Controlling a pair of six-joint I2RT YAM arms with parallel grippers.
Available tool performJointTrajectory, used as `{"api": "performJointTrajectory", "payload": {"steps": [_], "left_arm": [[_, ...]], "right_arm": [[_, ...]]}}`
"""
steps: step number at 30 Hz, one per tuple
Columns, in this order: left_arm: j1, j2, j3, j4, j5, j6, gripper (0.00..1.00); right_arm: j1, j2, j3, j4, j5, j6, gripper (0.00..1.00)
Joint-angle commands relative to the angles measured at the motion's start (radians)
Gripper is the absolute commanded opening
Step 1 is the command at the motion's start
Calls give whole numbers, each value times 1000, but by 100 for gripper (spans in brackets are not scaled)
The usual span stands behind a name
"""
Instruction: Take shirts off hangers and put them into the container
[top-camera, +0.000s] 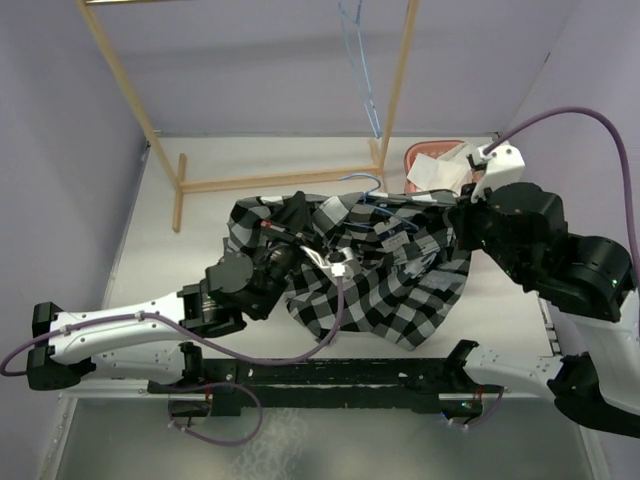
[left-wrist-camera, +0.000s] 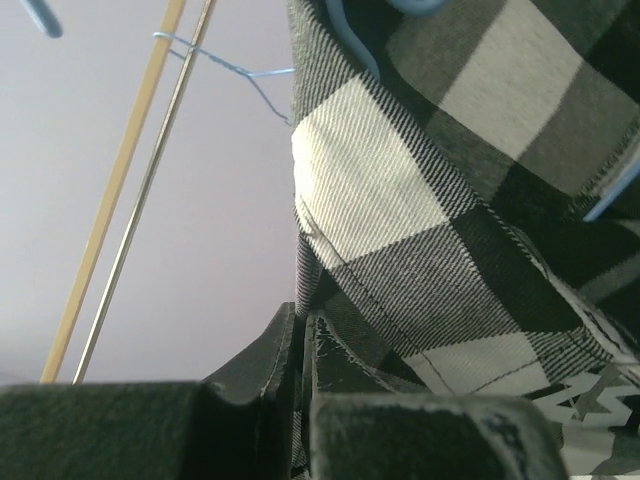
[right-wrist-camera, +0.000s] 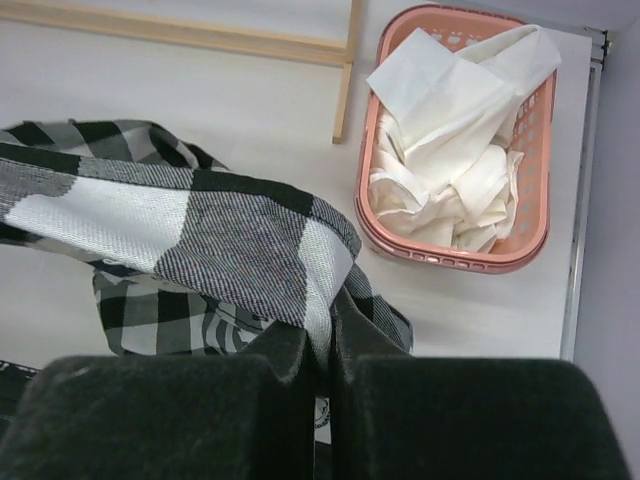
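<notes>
The black-and-white plaid shirt (top-camera: 370, 270) is held up above the middle of the table. A light-blue hanger (top-camera: 368, 184) is still tangled in its upper edge, its hook pointing toward the rack. My left gripper (top-camera: 292, 248) is shut on a fold of the plaid shirt (left-wrist-camera: 400, 200) at its left side. My right gripper (right-wrist-camera: 326, 345) is shut on the plaid shirt's (right-wrist-camera: 230, 230) right edge, close to the container (right-wrist-camera: 450, 255). The white shirt (right-wrist-camera: 450, 140) is crumpled inside that pink basket (top-camera: 425, 152). A second blue hanger (top-camera: 362, 70) hangs empty from the rack.
The wooden rack (top-camera: 270, 182) stands at the back, its foot bar across the table and its poles (top-camera: 115, 75) rising left and right. Purple walls close in on both sides. The right arm (top-camera: 560, 260) covers part of the basket in the top view.
</notes>
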Motion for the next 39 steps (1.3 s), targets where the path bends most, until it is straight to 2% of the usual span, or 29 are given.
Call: {"api": "performJointTrajectory", "payload": {"steps": [1,8,12,14,20,22,24,30,33,39], "left_arm": [[40,-181,15,130,-252,-5,0],[42,-265,56,206,-268,48,0],[41,-315,102,175,-277,51,0],[40,-338,121,174,-285,90,0],[40,-284,126,344,-297,272,0],[41,-258,141,409,-290,326,0],[41,-248,167,405,-278,342,0],[41,-252,229,425,-285,435,0],[41,-284,260,371,-285,374,0],[42,-392,333,73,-268,72,0]], "right_arm": [[-22,-28,56,-155,276,-32,0],[-22,-43,16,-181,337,-11,0],[-22,-45,37,-188,319,-20,0],[-21,-52,57,-179,241,-29,0],[-22,-20,67,-166,-206,-75,0],[-22,20,43,-185,-157,-67,0],[-22,36,-6,-248,-115,-49,0],[-21,-17,-62,-216,-49,-29,0],[-22,-23,-84,-213,-52,-18,0],[-21,-54,-110,-224,-10,6,0]]}}
